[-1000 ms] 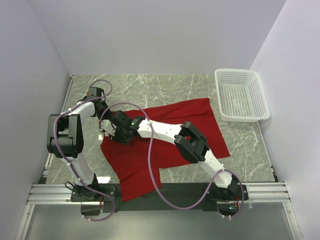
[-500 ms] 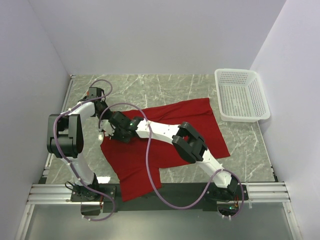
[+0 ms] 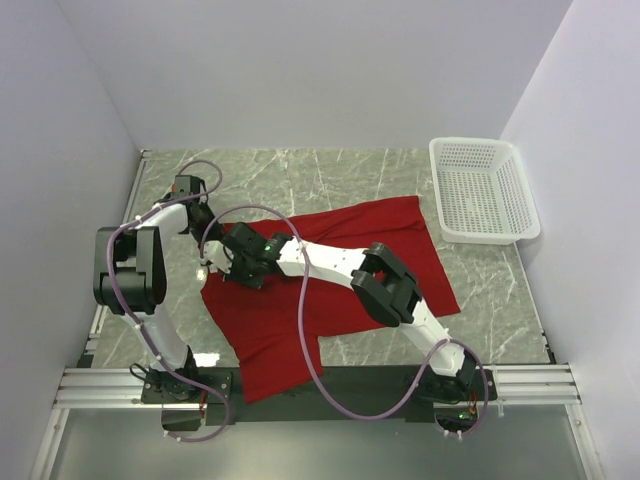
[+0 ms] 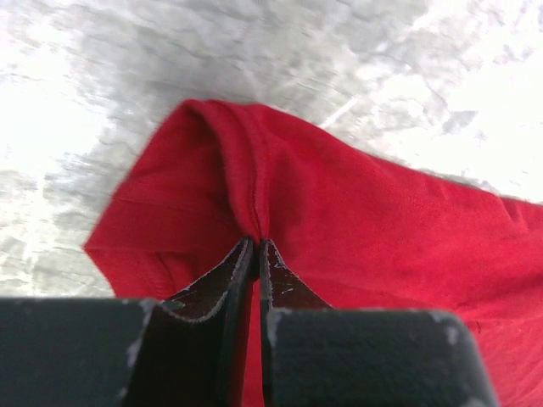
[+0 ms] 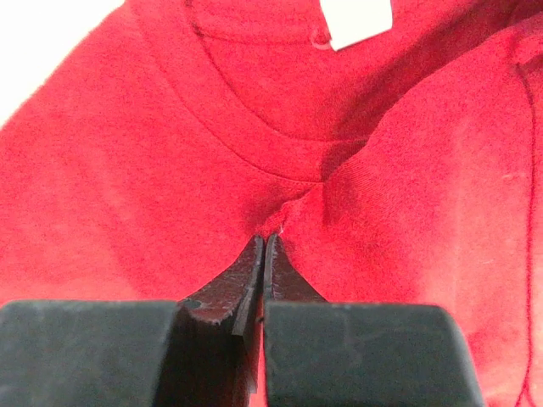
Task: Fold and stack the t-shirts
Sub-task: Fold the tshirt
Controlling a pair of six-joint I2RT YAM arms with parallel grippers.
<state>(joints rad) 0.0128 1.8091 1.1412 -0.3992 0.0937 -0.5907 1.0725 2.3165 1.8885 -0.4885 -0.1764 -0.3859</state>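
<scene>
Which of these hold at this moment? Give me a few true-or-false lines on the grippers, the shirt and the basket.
1. The right gripper is shut on the t-shirt at its neckline, near the white neck tag. True.
2. The left gripper stands open, holding nothing. False: it is shut on a pinched ridge of the t-shirt.
3. The t-shirt lies in the basket. False: it lies on the table, outside the basket.
4. The basket stands at the far right of the table. True.
5. The t-shirt is folded into a neat square. False: it lies spread out, with creases.
</scene>
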